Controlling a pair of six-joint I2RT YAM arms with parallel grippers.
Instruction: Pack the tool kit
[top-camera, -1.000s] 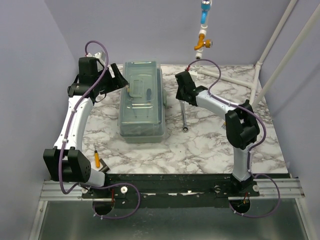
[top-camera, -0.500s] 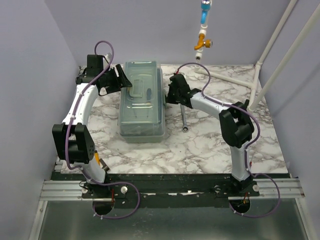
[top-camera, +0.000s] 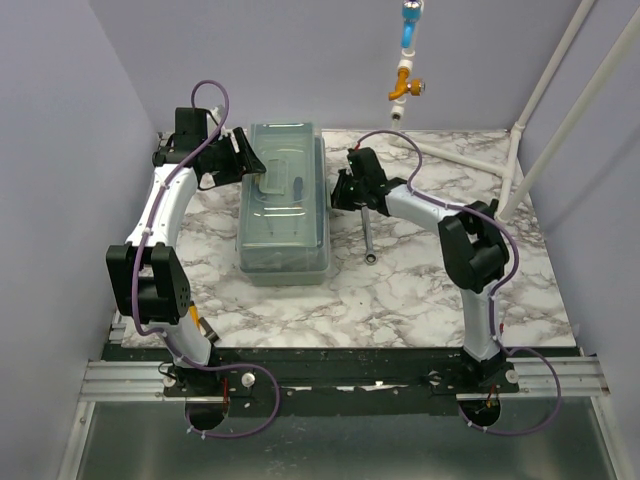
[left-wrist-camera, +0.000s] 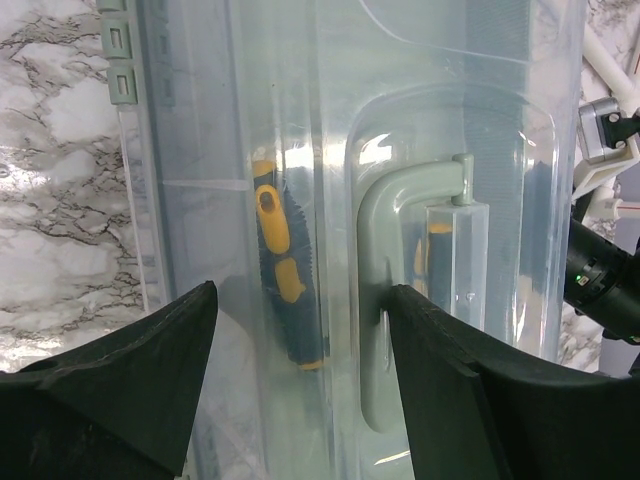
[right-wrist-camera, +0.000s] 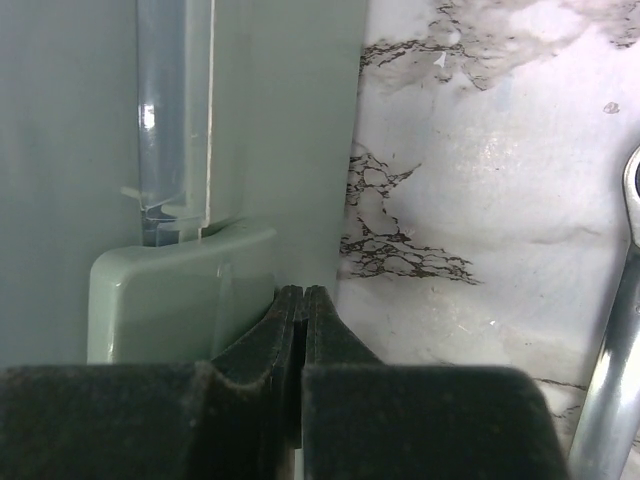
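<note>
Toolbox (top-camera: 285, 205), clear with its lid down, sits on the marble table (top-camera: 420, 290) between the arms; the left gripper (left-wrist-camera: 300, 310) hangs over the lid, jaws wide and empty; the right gripper (right-wrist-camera: 303, 300), jaws pressed together, is at the green side latch (right-wrist-camera: 180, 290), with a wrench (top-camera: 368, 235) near

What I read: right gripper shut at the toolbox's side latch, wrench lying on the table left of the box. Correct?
One slip: the wrench lies on the table right of the toolbox, not left; the top view shows it. The right gripper is shut at the side latch, as you said.
</note>
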